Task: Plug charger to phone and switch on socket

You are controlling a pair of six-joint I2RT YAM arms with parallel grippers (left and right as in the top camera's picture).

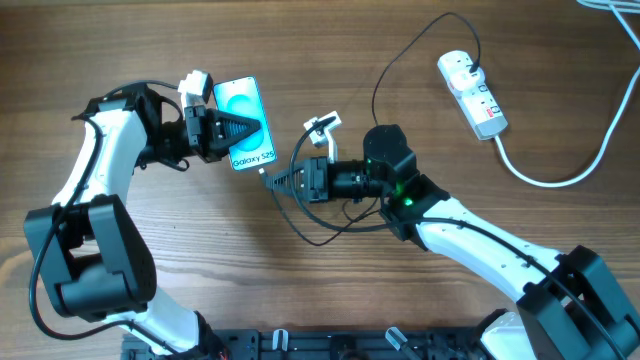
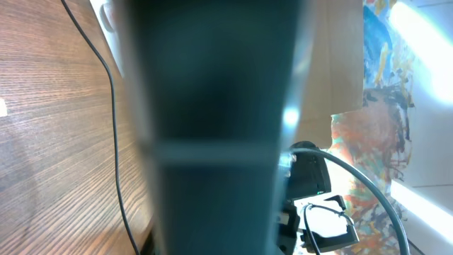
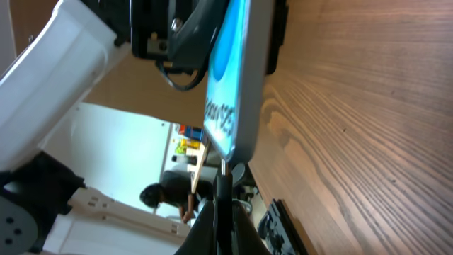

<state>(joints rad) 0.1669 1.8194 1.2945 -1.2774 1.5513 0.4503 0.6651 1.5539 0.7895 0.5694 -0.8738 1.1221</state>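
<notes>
The phone (image 1: 246, 122) with its teal screen is held off the table by my left gripper (image 1: 238, 128), which is shut on it. In the left wrist view the phone (image 2: 212, 127) fills the middle of the frame as a dark blur. My right gripper (image 1: 283, 183) is shut on the charger's connector end (image 3: 224, 185), whose tip is just short of the phone's lower edge (image 3: 233, 152). The thin black charger cable (image 1: 400, 60) runs from a loop under the right arm to the white socket (image 1: 472, 94) at the back right, where it is plugged in.
The socket's thick pale cable (image 1: 560, 180) curves off to the right edge. The charger cable (image 2: 110, 106) lies over the wood table in the left wrist view. A black rail (image 1: 330, 345) runs along the table's front edge.
</notes>
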